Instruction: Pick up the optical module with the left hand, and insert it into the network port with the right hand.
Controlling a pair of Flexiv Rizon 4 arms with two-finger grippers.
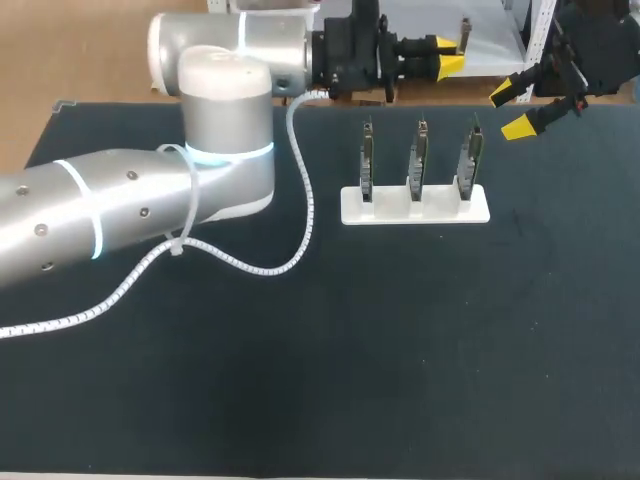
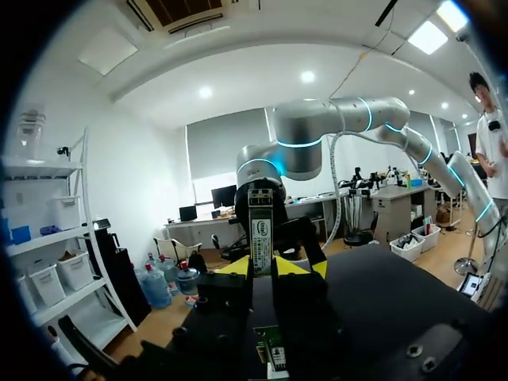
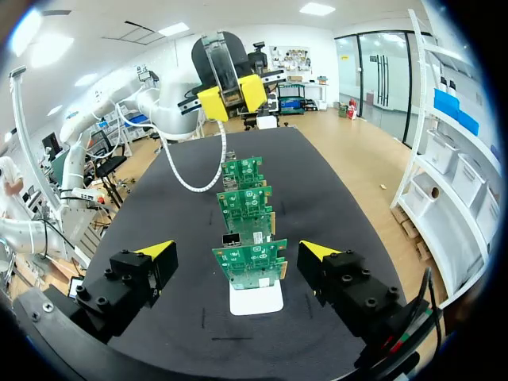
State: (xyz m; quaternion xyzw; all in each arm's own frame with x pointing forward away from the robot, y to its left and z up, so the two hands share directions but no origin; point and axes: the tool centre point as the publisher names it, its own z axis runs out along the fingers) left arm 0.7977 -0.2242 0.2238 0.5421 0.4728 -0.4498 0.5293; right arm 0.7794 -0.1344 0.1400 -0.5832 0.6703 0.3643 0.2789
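The optical module (image 2: 260,230) is a slim metal stick with a white label, standing upright between the yellow tips of my left gripper (image 2: 266,267), which is shut on it. In the head view that left gripper (image 1: 448,56) hovers past the table's far edge, behind the boards. Three green circuit boards (image 1: 418,160) stand upright in a white holder (image 1: 415,207). My right gripper (image 1: 514,109) hangs open at the far right, above the table. In the right wrist view its fingers (image 3: 155,252) straddle the row of boards (image 3: 248,258), with the module (image 3: 223,67) beyond.
A white spiral-wrapped cable (image 1: 300,215) from my left arm loops over the black table mat (image 1: 400,350) left of the holder. The left arm's big silver links (image 1: 120,205) cover the table's left side.
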